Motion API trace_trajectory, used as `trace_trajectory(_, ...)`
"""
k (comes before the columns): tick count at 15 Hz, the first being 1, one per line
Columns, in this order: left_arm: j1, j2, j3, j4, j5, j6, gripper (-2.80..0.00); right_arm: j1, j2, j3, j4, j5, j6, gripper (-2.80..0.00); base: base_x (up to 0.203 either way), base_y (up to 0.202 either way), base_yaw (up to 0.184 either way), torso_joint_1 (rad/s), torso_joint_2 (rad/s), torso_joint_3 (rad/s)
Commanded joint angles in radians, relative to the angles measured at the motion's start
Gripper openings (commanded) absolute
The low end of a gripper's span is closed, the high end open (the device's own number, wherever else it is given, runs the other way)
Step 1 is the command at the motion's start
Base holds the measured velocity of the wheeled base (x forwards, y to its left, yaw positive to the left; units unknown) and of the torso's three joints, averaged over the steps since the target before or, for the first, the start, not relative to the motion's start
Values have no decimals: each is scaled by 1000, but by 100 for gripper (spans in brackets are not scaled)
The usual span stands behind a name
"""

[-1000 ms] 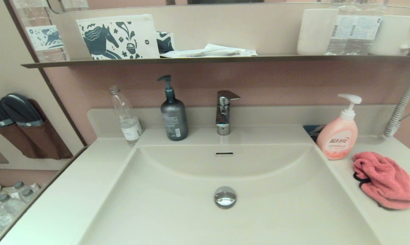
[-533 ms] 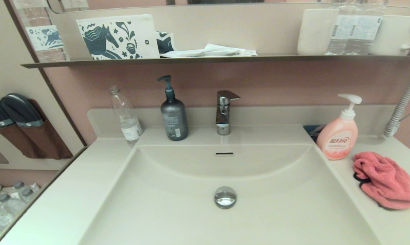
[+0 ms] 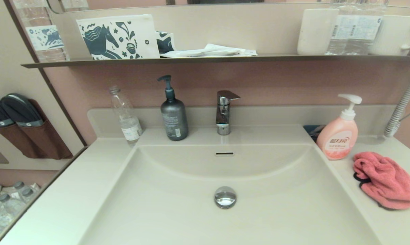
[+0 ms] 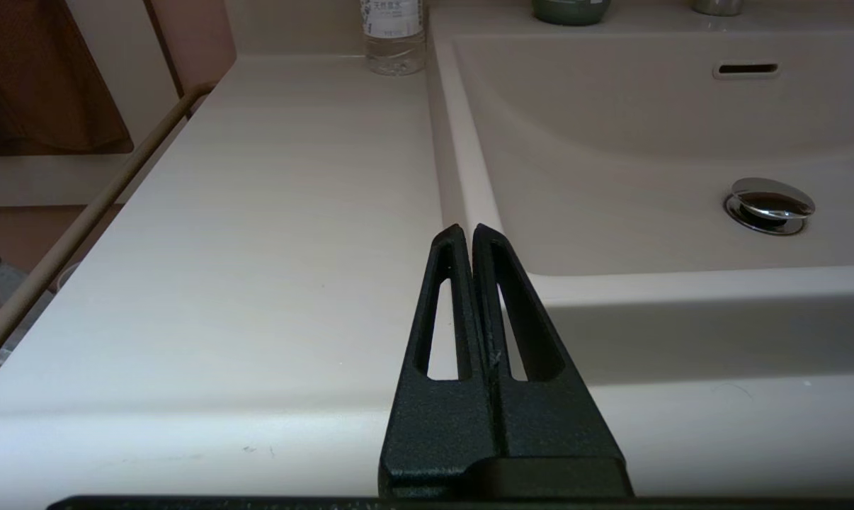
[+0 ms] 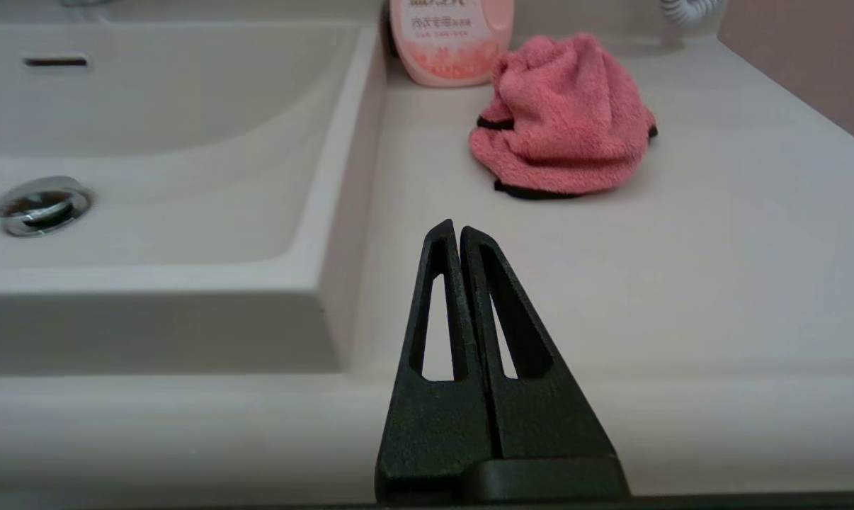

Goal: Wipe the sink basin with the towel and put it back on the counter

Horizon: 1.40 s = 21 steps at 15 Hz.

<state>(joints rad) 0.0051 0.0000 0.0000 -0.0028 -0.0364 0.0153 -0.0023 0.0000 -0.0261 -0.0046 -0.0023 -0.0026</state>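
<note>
The cream sink basin (image 3: 177, 211) fills the middle of the head view, with a chrome drain plug (image 3: 225, 197) and an overflow slot (image 3: 224, 153). The coral-pink towel (image 3: 385, 179) lies bunched on the counter (image 3: 388, 224) to the right of the basin; the right wrist view shows the towel (image 5: 565, 117) too. My right gripper (image 5: 455, 227) is shut and empty, hanging at the counter's front edge, short of the towel. My left gripper (image 4: 467, 229) is shut and empty near the basin's front left corner. Neither arm shows in the head view.
A pink pump soap bottle (image 3: 338, 136) stands just behind the towel. A faucet (image 3: 224, 110), a grey pump bottle (image 3: 173, 115) and a clear water bottle (image 3: 125, 115) line the back rim. A dark shelf (image 3: 205, 60) with cups hangs above. A coiled cord (image 3: 400, 109) hangs at right.
</note>
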Motion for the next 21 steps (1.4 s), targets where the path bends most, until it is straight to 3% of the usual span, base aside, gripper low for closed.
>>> trace_trajectory(1,1,2,0,0,0,0,-280,-1,0,26,-3,-13,-22,-280,0,0,0,0,0,0)
trace_trajectory(21,1,2,0,0,0,0,-280,1,0,26,3,-13,13,-280,0,0,0,0,0,0)
